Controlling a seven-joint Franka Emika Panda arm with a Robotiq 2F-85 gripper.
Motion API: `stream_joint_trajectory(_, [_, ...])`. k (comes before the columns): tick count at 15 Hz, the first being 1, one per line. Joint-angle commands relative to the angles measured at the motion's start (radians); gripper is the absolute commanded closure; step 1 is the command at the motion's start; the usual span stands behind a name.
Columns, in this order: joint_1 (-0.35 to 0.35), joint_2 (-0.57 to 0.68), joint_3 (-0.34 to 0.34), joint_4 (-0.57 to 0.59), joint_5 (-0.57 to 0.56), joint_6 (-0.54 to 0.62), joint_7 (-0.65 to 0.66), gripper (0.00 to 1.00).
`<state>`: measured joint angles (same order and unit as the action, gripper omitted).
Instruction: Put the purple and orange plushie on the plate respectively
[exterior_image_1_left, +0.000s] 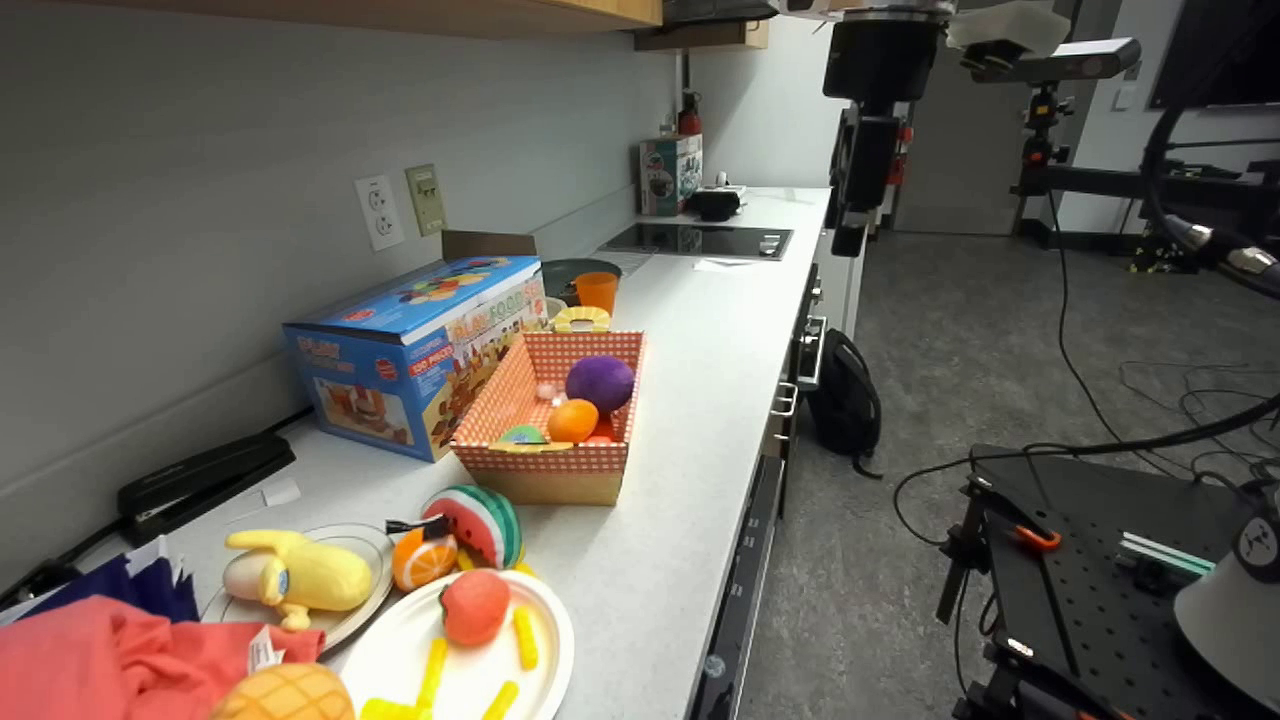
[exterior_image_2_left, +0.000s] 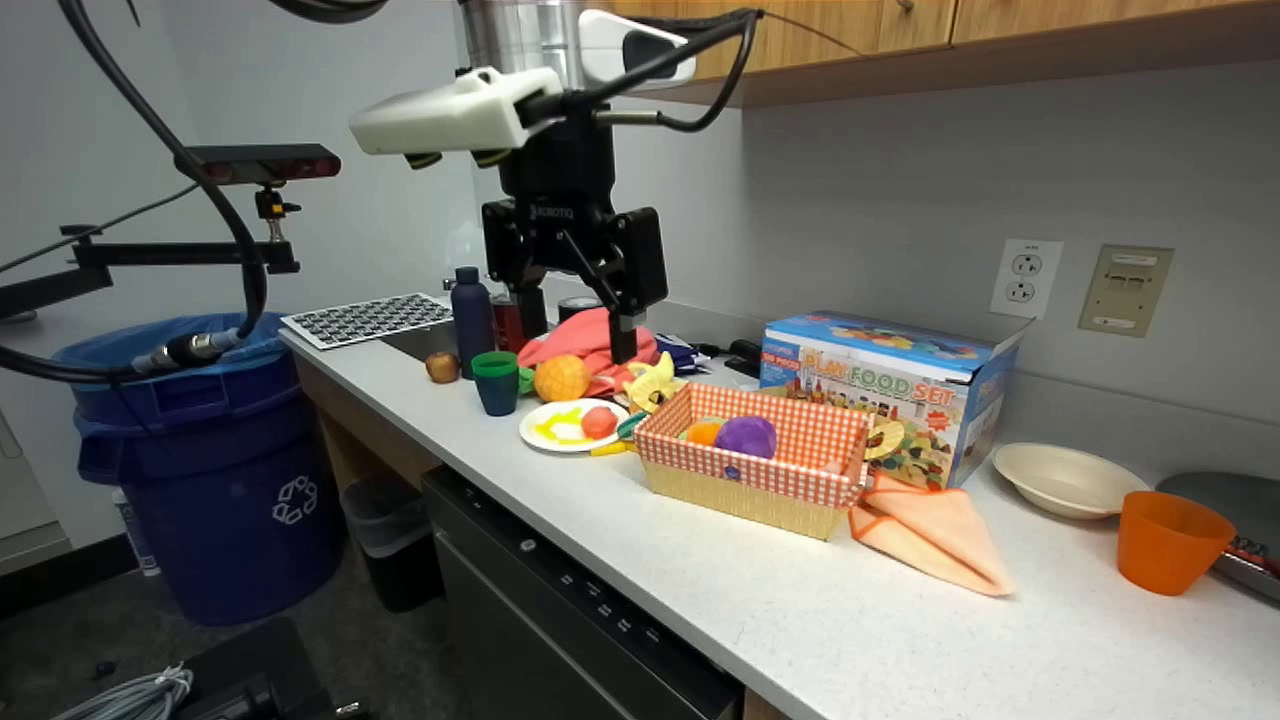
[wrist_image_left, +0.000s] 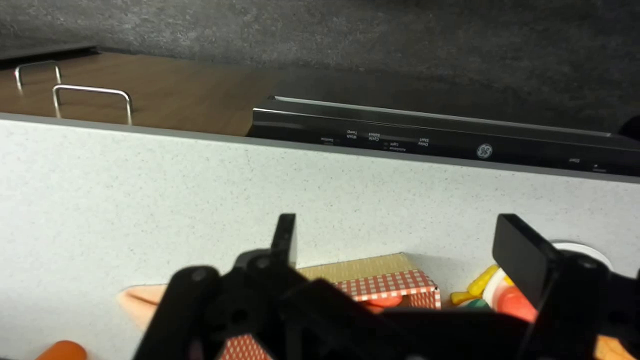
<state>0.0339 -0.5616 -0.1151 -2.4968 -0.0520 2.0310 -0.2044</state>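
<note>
The round purple plushie (exterior_image_1_left: 600, 383) and the smaller orange plushie (exterior_image_1_left: 573, 421) lie side by side in a red-checked basket (exterior_image_1_left: 545, 488). Both plushies also show in an exterior view, purple (exterior_image_2_left: 746, 437) and orange (exterior_image_2_left: 703, 433). In the wrist view my gripper hides them. A white plate (exterior_image_1_left: 550, 625) beyond the basket holds a red toy and yellow sticks. A second plate (exterior_image_1_left: 375, 556) lies under a banana plushie. My gripper (exterior_image_2_left: 580, 328) points down, high above the counter, with its fingers wide apart. Nothing is between its fingertips (wrist_image_left: 395, 240).
A watermelon plushie (exterior_image_1_left: 485, 525) and an orange-slice toy (exterior_image_1_left: 424, 557) lie between basket and plates. A play food box (exterior_image_2_left: 870, 380) stands against the wall behind the basket. A green cup (exterior_image_2_left: 496, 382) and a dark bottle (exterior_image_2_left: 471, 322) stand past the white plate. An orange cup (exterior_image_2_left: 1168, 542) stands at the opposite end.
</note>
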Motion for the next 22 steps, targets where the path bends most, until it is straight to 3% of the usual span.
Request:
stream_joint_trajectory(1, [-0.014,0.001,0.012,0.002,0.008,-0.002,-0.006,0.00])
stream_joint_trajectory(7, [-0.013,-0.002,0.012,-0.009,-0.010,0.064,-0.026,0.00])
stream_joint_trajectory(12, [-0.008,-0.004,0.005,-0.039,-0.007,0.224,-0.044,0.00])
stream_joint_trajectory(13, [0.014,0.200,-0.014,0.085,0.038,0.327,-0.037,0.00])
stream_joint_trajectory(15, [0.017,0.261,-0.012,0.095,0.071,0.441,-0.025,0.00])
stream_joint_trajectory(18, [0.020,0.446,-0.001,0.191,0.124,0.558,-0.028,0.00])
stream_joint_trajectory(22, [0.003,0.685,0.041,0.365,0.193,0.583,-0.060,0.00])
